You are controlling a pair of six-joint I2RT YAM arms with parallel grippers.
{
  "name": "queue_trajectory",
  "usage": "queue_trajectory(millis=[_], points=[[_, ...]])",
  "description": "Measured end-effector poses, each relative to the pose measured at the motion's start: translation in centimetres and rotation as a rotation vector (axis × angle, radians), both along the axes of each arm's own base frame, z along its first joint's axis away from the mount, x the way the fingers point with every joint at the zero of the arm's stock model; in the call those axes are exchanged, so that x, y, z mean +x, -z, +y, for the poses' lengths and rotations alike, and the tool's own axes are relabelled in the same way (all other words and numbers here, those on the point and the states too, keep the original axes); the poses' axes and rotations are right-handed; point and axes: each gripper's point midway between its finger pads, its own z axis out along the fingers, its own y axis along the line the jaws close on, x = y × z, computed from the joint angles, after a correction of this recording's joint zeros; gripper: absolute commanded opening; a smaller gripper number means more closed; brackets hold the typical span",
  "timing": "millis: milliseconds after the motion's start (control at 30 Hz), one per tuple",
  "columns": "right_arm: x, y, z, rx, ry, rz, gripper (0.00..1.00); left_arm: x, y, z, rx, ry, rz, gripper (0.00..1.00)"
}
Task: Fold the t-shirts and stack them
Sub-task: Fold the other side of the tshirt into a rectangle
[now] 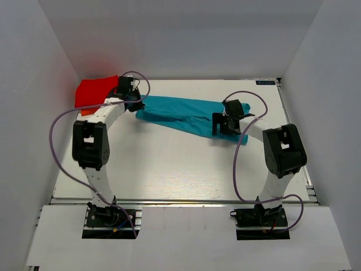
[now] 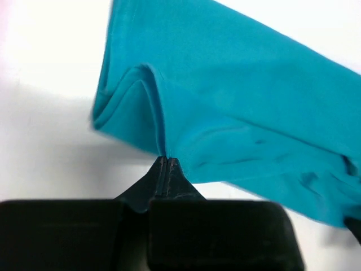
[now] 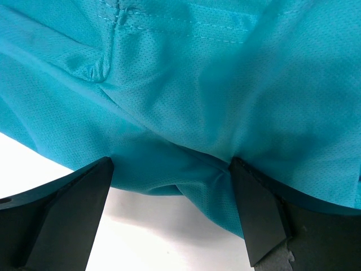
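The teal t-shirt point(image 1: 180, 113) lies bunched in a long strip across the middle of the table. My left gripper point(image 1: 136, 105) is at its left end. In the left wrist view the gripper point(image 2: 164, 164) is shut on a fold at the edge of the teal t-shirt point(image 2: 237, 107). My right gripper point(image 1: 226, 125) is at the shirt's right end. In the right wrist view the gripper point(image 3: 172, 169) is open, with the hem edge of the teal t-shirt point(image 3: 186, 84) lying between its fingertips. The red t-shirt point(image 1: 96, 93) lies folded at the back left corner.
White walls close in the table at the back and both sides. A purple cable point(image 1: 242, 147) loops off each arm. The table's front edge point(image 1: 180, 200) runs just ahead of the arm bases.
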Motion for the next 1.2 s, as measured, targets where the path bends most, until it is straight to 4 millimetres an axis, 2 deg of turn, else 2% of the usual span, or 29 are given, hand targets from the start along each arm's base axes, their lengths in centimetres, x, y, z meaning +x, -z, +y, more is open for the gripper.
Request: queue_trajectory(millis=[100,200,433,567,667,800,933,1100,1200], points=[[-0.9,0.1,-0.3,-0.005,0.001,0.006,0.9,-2.6,-2.9,0.6,-0.007,-0.03,-0.034,0.0],[-1.4,0.1,-0.5,-0.006,0.002,0.008,0.9,-5.2,-3.8,1.2,-0.01,-0.063,-0.023,0.0],[-1.7,0.1,-0.7,-0.007,0.001,0.008,0.9,-9.2,-1.2,2.4,0.022,-0.124,0.124,0.0],[-1.8,0.1,-0.8,-0.01,-0.002,0.007,0.9,-9.8,-0.9,2.6,0.028,-0.135,0.154,0.0],[-1.8,0.1,-0.8,-0.013,-0.006,0.006,0.9,-8.4,-1.4,2.7,0.033,-0.15,0.146,0.0],[-1.8,0.1,-0.8,-0.017,-0.013,0.006,0.9,-4.0,-1.8,2.3,0.031,-0.166,0.109,0.0],[-1.8,0.1,-0.8,-0.019,-0.017,0.005,0.9,-0.7,0.1,2.2,0.046,-0.187,0.119,0.0],[-1.8,0.1,-0.9,-0.02,-0.017,0.006,0.9,1.0,3.6,2.4,0.066,-0.21,0.181,0.0],[-1.8,0.2,-0.9,-0.02,-0.017,0.006,0.9,2.0,4.7,2.4,0.066,-0.213,0.195,0.0]])
